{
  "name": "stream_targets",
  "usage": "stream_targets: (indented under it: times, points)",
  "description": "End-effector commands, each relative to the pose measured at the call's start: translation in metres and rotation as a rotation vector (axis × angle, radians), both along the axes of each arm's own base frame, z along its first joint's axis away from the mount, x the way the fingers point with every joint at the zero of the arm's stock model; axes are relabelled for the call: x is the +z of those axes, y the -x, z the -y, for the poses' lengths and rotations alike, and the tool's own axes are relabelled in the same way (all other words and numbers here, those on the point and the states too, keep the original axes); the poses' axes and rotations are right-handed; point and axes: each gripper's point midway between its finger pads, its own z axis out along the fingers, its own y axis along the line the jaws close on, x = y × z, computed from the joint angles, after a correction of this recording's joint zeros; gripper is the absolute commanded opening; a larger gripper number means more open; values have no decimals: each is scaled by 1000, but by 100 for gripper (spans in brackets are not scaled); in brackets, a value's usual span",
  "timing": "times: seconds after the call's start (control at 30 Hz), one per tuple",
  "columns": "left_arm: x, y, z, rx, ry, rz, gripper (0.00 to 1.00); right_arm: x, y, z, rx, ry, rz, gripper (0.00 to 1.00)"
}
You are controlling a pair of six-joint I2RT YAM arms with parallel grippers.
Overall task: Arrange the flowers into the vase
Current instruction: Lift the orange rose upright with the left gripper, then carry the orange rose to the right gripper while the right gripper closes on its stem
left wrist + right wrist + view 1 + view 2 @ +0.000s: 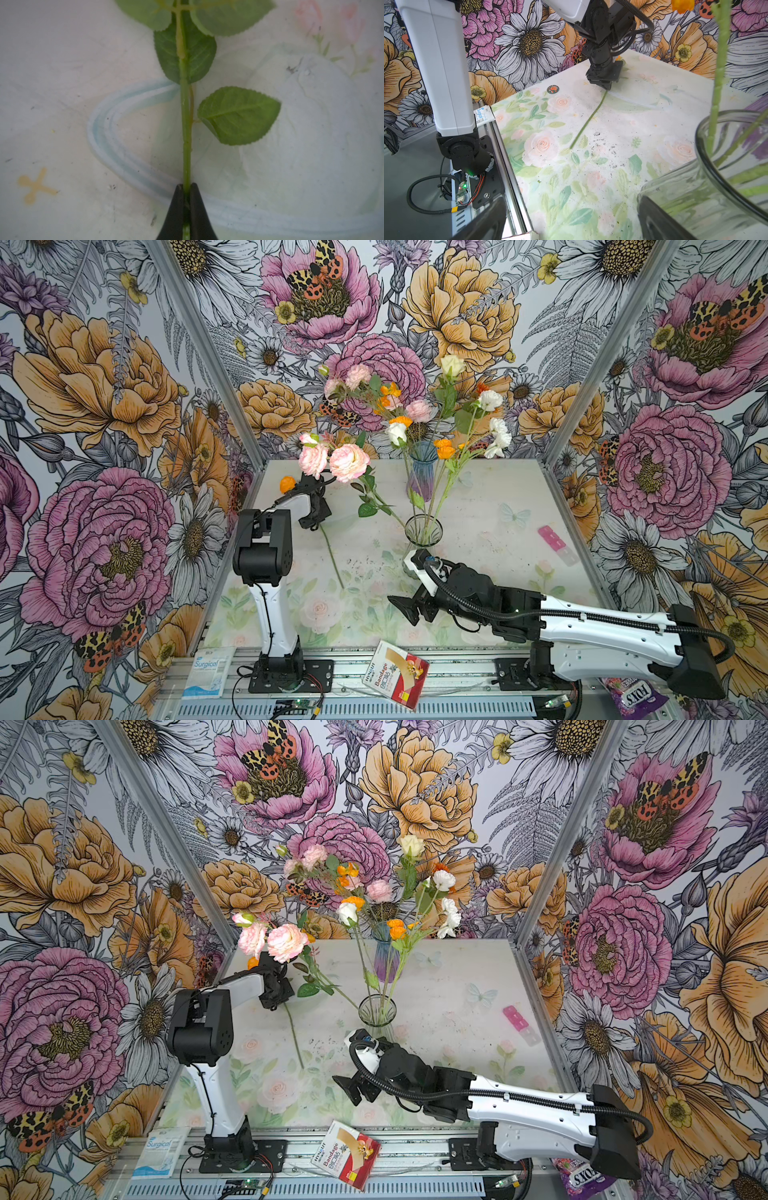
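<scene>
Most of the flowers (419,410) (379,890) stand in the clear vase (432,540) (384,1021) (708,187) at mid-table, with pink, orange, white and cream blooms fanning up and out. One pink spray (349,462) (287,942) leans far left from that vase, its blooms above the left gripper (314,526) (275,1006) (187,188) (605,85).

One more stem (332,560) (296,1042) (186,135) (589,118) lies flat on the table (478,506) (436,986). It is left of the vase and apart from it, its cut end pointing toward the front edge. The left gripper is closed on this stem partway along. In the left wrist view the black fingertips (177,204) pinch the green stem, with serrated leaves beyond. An orange bloom (286,484) shows just past the gripper; it belongs to the held stem.

The right gripper (413,610) (358,1088) hovers in front of the vase, jaws spread wide and holding nothing. Its wrist view shows the vase just beside it.

A blue vase (422,477) (386,959) stands behind the clear one. A pink block (555,541) lies near the table's right edge. A bandage box (395,672) and a surgical packet (206,672) rest on the front rail.
</scene>
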Motion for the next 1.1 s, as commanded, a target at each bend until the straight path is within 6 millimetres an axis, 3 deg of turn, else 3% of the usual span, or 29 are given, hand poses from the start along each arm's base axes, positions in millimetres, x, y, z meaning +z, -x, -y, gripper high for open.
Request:
stream_targets:
  times: [0.0,0.13,0.27,0.53,0.63,0.7,0.77,0.9,1.07]
  points:
    - [1,7,5,-16,11,-17,0,8,-5,3,-25,-35,10,100]
    - [36,19,2,-5,12,48,0,9,-7,4,-28,-37,13,100]
    - [92,51,-9,32,-16,176,0,14,-12,5,-27,-45,17,100]
    - [176,160,-34,147,-68,445,0,31,-13,-6,23,-66,25,99]
    - [222,201,-40,155,-107,592,0,45,-11,-11,52,-90,36,99]
    - [265,227,-42,146,-143,720,0,54,-10,-14,69,-96,53,99]
    - [304,243,-36,104,-140,848,0,60,-10,-16,81,-99,70,100]
    - [376,264,-4,-61,-44,1110,0,75,-7,-25,117,-117,84,99]
    - [439,290,55,-378,154,1444,0,100,0,-39,185,-159,101,93]
